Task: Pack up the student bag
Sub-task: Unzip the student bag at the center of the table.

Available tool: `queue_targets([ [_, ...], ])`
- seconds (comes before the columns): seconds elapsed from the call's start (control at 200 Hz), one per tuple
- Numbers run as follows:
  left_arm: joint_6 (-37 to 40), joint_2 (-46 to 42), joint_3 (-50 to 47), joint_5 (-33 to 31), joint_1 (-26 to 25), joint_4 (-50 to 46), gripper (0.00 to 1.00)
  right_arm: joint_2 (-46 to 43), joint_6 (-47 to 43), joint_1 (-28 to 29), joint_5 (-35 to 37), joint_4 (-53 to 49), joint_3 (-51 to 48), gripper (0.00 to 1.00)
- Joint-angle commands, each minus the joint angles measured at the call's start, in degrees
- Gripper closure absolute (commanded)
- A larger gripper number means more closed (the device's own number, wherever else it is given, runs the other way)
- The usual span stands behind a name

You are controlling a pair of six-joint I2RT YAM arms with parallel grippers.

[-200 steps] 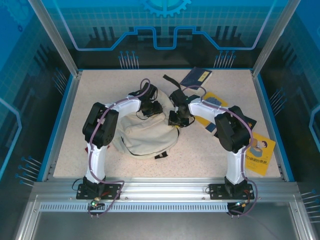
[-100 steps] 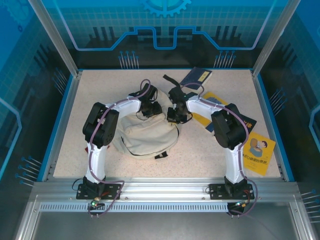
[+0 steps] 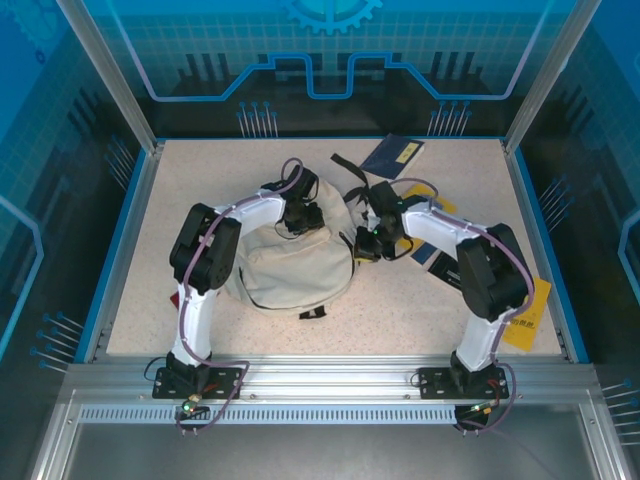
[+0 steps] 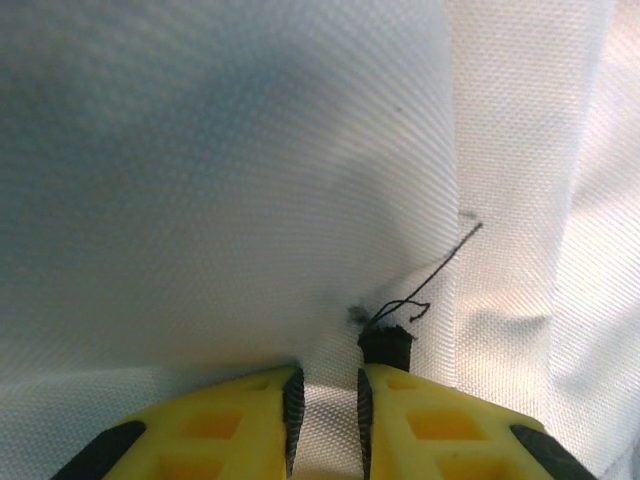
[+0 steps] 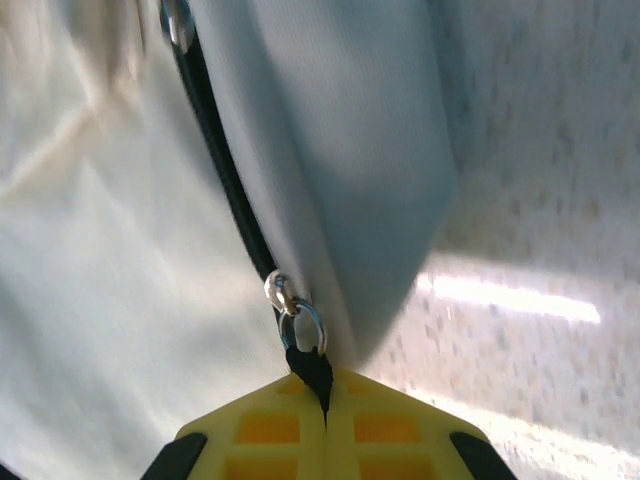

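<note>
**Only the right hand fastened on the student bag**

The student bag lies slumped on the speckled table, cream cloth up, and everything else I place from it.

My left gripper sits over the upper part of the bag. Its yellow fingers are part open just over the bag's fabric, with the cloth showing in the narrow slot between the pads. A loose black thread curls out of the weave just beside my right-hand pad.

My right gripper is at the bag's right side, where the fabric ends and bare table begins. Its fingers are pressed together with no gap showing, clamped on the black zipper pull. A small metal ring links that pull to the black zipper line running up the bag.

A black strap trails off the bag's far right corner. Beyond that corner lies a dark blue book. Well to the bag's right, past my right arm, lies a yellow book.
</note>
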Motion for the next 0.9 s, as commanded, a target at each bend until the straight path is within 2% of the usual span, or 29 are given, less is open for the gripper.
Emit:
queue_targets([
  [0.0, -1.36, 3.87, 0.81, -7.27, 1.23, -4.31, 0.73, -4.4, -1.75, -0.31, -3.86, -8.57, -5.2, 1.0],
  [0.175, 0.6, 3.14, 3.41, -3.44, 1.31, -3.63, 0.7, -5.67, 0.21, -0.31, -6.83, -3.83, -7.85, 1.0],
  [0.435, 3.18, -6.23, 2.35, 8.45, 0.37, -1.43, 0.51, -2.88, -1.74, -1.75, -5.83, -1.64, -1.67, 1.0],
  [0.63, -3.38, -10.6, -2.07, 13.32, -2.42, -0.27, 0.47, -1.71, -3.43, -4.26, -7.26, 0.53, 0.3, 1.0],
  [0.815, -10.77, -10.66, -5.72, 17.65, -5.35, 3.63, 0.47, -2.26, -4.52, -4.84, -9.39, 1.45, -0.03, 1.0],
  [0.895, -12.49, -9.52, -5.86, 17.48, -6.57, 4.57, 0.48, -2.96, -4.58, -5.08, -9.72, 1.73, -0.97, 1.0],
])
